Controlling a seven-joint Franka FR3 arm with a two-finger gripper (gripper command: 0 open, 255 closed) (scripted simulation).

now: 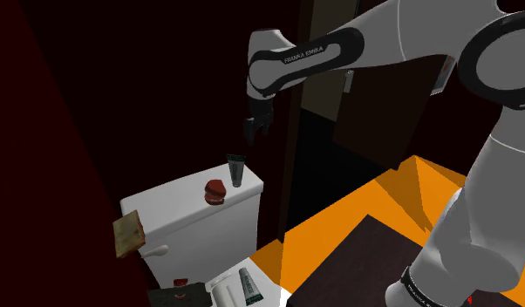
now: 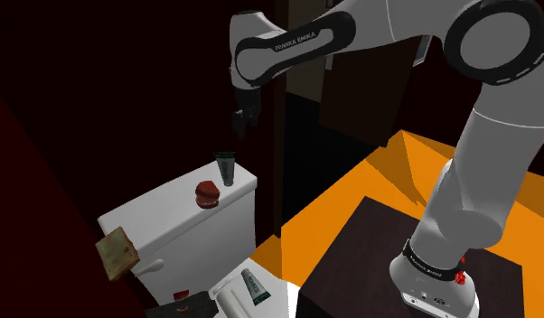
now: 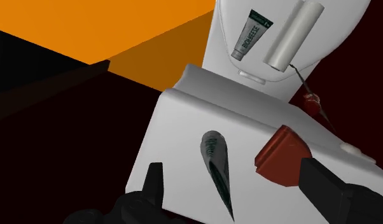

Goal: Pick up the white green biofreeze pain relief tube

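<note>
pincer (image 1: pixel 255 135) spread, empty, hanging above a dark tube (image 1: pixel 236 170) upright on the toilet tank (image 1: pixel 178 214). white-green biofreeze tube (image 3: pixel 250 35) lies on the toilet lid (image 3: pixel 222 38), just beside a white roll (image 3: pixel 293 35).

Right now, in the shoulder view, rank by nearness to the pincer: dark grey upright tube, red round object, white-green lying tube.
1. Dark grey upright tube, just below the pincer.
2. Red round object, beside it on the tank.
3. White-green lying tube, lower, on the toilet lid.
</note>
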